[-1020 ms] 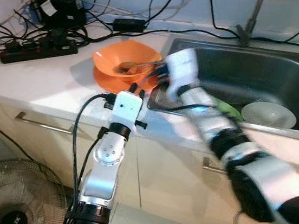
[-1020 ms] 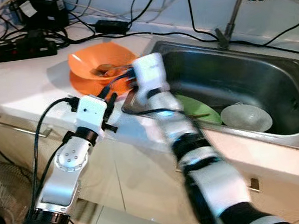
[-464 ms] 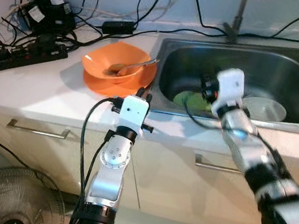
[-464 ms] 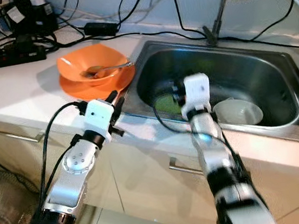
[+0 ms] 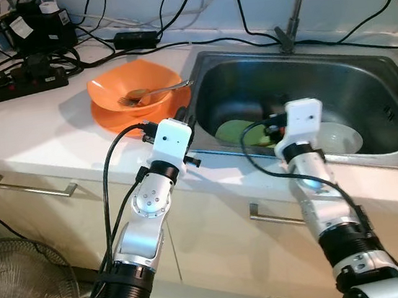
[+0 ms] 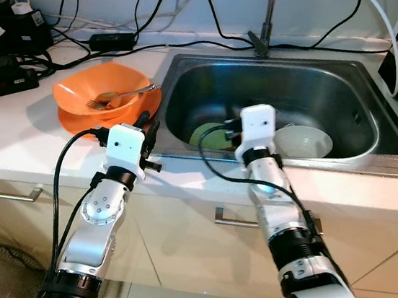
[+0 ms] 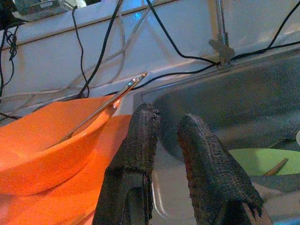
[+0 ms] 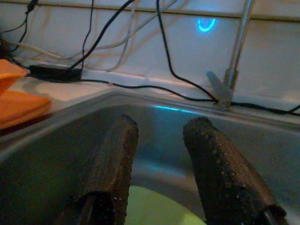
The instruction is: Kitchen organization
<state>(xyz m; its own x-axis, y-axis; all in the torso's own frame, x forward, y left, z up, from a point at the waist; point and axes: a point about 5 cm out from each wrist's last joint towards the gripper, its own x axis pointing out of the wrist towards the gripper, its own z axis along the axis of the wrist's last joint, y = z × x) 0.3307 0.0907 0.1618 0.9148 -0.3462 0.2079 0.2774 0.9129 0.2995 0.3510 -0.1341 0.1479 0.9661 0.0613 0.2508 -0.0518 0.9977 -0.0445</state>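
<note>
Here the right gripper (image 8: 159, 159), parted and empty, should drop squarely over the green plate (image 5: 244, 130) in the sink (image 5: 364, 74); left gripper (image 7: 168, 140), slightly parted, holds nothing.

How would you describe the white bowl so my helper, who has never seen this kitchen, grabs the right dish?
Start at the steel sink set into the white counter, below the tap. On the sink floor lie two dishes: a green plate and, on the side away from the orange bowl, the white bowl. It is the only white dish, deep and round, whereas the green plate is flat.
</note>
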